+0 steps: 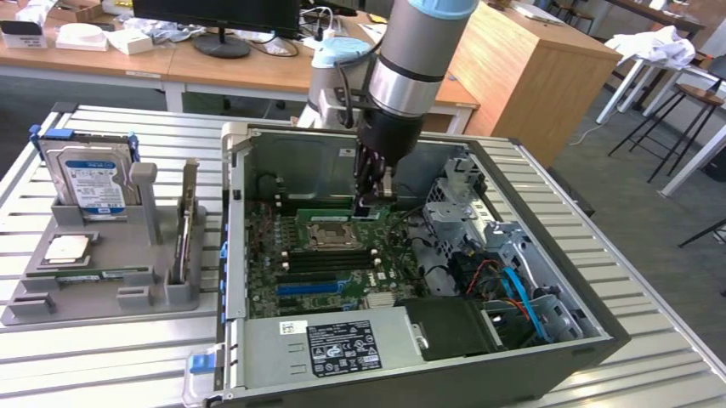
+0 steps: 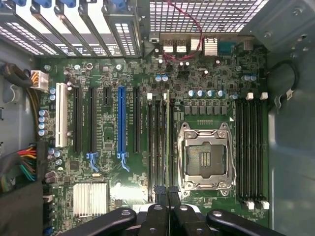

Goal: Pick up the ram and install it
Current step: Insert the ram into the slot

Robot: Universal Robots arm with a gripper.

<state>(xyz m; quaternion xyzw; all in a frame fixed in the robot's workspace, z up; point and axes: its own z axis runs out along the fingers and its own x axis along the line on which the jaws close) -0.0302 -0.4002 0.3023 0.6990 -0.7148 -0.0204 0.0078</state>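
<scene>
Pick-up appears done. Past the grey plastic parts holder point(image 1: 170, 293) at the dark metal computer case's point(image 1: 590, 340) 9 o'clock, your black fingers point(image 2: 158, 196), toward 12 o'clock inside, pinch what I judge is the thin green circuit-board ram stick point(image 2: 167, 142), edge-on over the black memory slots point(image 2: 157, 147). Seating outstanding.

The arm point(image 1: 399, 81) is a silver tube with pale blue joint caps, and the gripper point(image 2: 166, 191) is black with round screws.
</scene>
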